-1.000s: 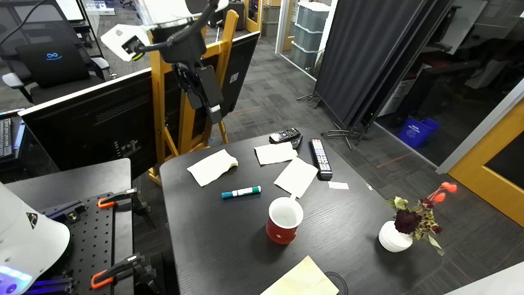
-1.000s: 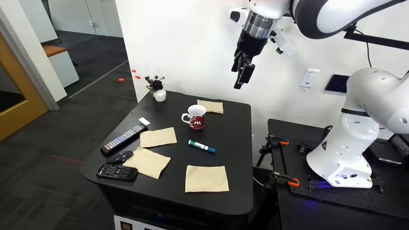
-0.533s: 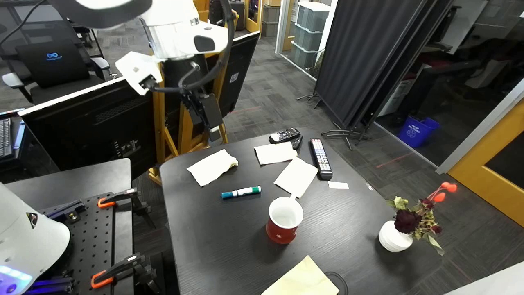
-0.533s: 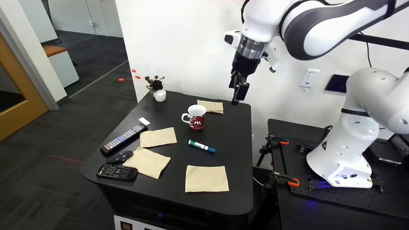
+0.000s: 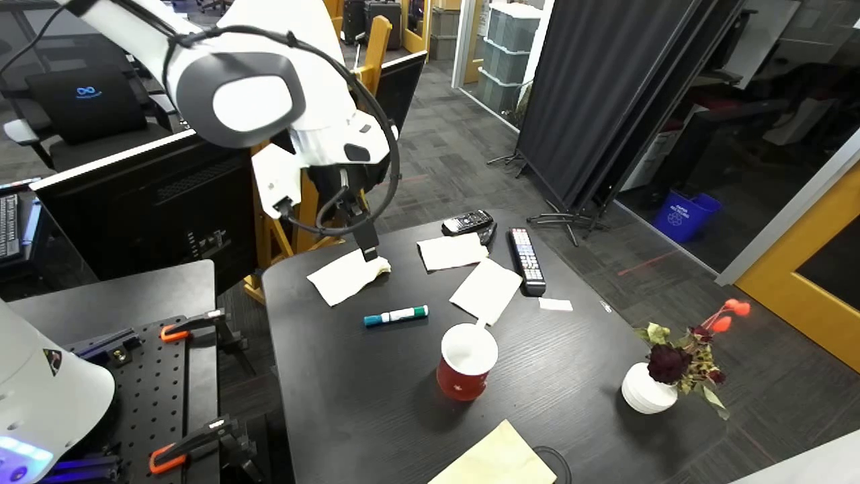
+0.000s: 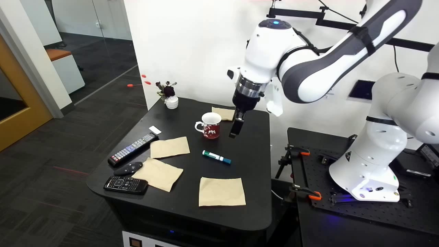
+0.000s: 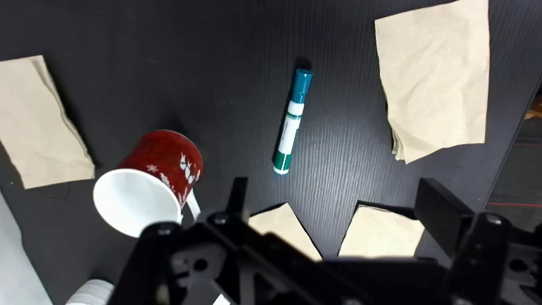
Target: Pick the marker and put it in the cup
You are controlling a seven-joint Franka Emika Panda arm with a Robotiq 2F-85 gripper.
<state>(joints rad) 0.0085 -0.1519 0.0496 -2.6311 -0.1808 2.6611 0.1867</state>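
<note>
Pincer gapes wide above the table, apart from the marker.

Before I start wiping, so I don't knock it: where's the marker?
In the wrist view, the marker lies on the dark table between the red cup at left and a tan napkin at right.

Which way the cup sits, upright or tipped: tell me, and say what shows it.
Upright: in both exterior views the cup sits base-down on the table, its opening facing up.
</note>
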